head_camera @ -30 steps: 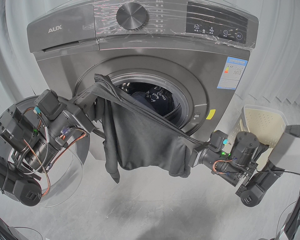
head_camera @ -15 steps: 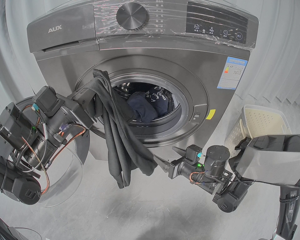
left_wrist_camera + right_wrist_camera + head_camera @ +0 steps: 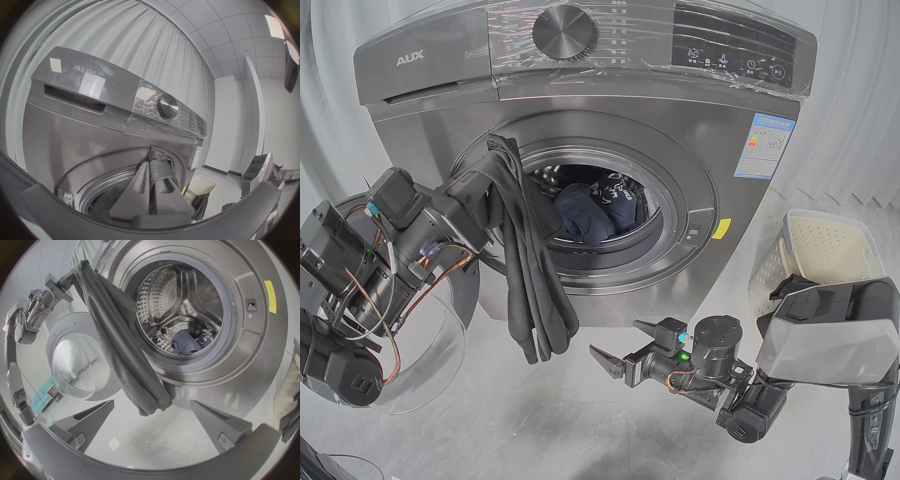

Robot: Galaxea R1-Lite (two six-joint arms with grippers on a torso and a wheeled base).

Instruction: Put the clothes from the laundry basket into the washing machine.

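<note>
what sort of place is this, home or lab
Probably a test room staged as a laundry corner: washing machine, laundry basket beside it, curtain backdrop, office-style ceiling tiles.

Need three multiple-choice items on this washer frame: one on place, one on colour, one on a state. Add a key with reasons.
1. Where is the dark grey garment?
A. Wholly inside the drum
B. Hanging from the left gripper, before the open port of the washing machine
C. In the right gripper

2. What colour is the clothing lying in the drum?
A. Red
B. White
C. Dark blue

3. How is the right gripper?
A. Open, empty
B. Shut on the garment
C. Shut on the clothing in the drum

Key:
1 B: the left gripper pinches the garment's top, and the rest hangs down outside the port.
2 C: the bundle on the drum's floor shows navy.
3 A: it stands spread wide, low and apart from the garment.
</note>
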